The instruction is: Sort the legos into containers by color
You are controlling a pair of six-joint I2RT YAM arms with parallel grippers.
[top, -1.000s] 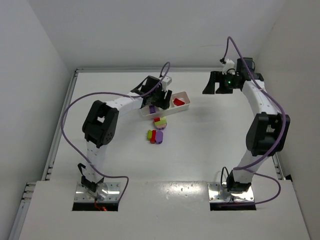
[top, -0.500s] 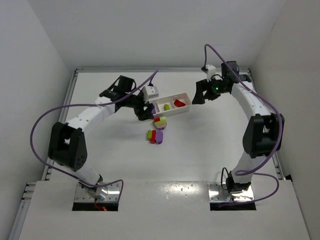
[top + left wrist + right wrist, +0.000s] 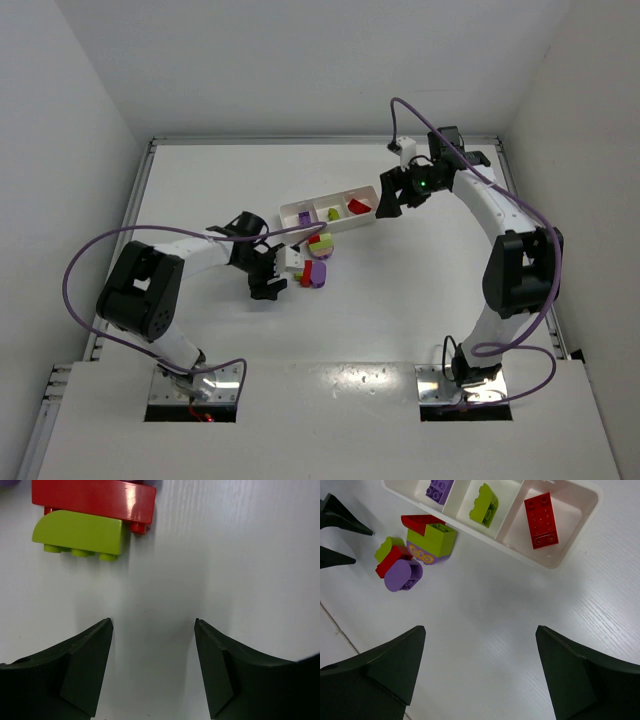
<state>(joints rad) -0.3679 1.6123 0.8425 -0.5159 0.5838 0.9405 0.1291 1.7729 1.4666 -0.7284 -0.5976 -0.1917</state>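
Left gripper (image 3: 153, 621) aiming at yellow-green brick (image 3: 80, 532), jaws gaping empty (red brick (image 3: 92, 500) touching it); next: advancing, pinching. Right gripper (image 3: 480, 628) hovering wide-open.

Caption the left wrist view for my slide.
Open left end effector faces a green brick beside a red brick.

White table (image 3: 400, 300) (white walls (image 3: 300, 60) around it); perhaps a metal rail (image 3: 133, 200) alongside.

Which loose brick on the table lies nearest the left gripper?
The yellow-green brick with one rounded corner, just ahead of the open left gripper. The red brick pressed against its far side lies farther out.
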